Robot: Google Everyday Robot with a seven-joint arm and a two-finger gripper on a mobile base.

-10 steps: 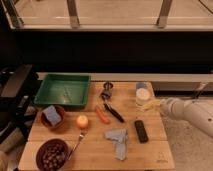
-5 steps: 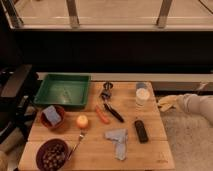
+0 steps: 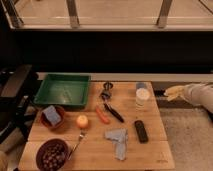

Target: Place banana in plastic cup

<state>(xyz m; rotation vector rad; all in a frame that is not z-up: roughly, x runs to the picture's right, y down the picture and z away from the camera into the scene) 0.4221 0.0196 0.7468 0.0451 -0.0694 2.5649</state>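
Note:
The plastic cup (image 3: pixel 142 96) stands upright near the right edge of the wooden table (image 3: pixel 95 152); it is a small translucent whitish tumbler. To its right, past the table edge, the pale yellow banana (image 3: pixel 172 91) sticks out leftward from the end of my white arm. My gripper (image 3: pixel 183 92) is shut on the banana's right end, higher than the cup's rim and a short gap away from it. The arm's casing hides the fingers.
A green tray (image 3: pixel 62 90) lies at the back left. Two dark brown bowls (image 3: pixel 51 155) sit at the front left, one holding a blue sponge (image 3: pixel 51 115). A round orange fruit (image 3: pixel 82 121), carrot (image 3: pixel 102 116), fork (image 3: pixel 76 143), grey cloth (image 3: pixel 118 140) and black remote (image 3: pixel 141 131) fill the middle. A black chair (image 3: pixel 17 85) stands left.
My arm has lifted and drawn back to the right, carrying the banana from beside the cup to a spot past the table's right edge.

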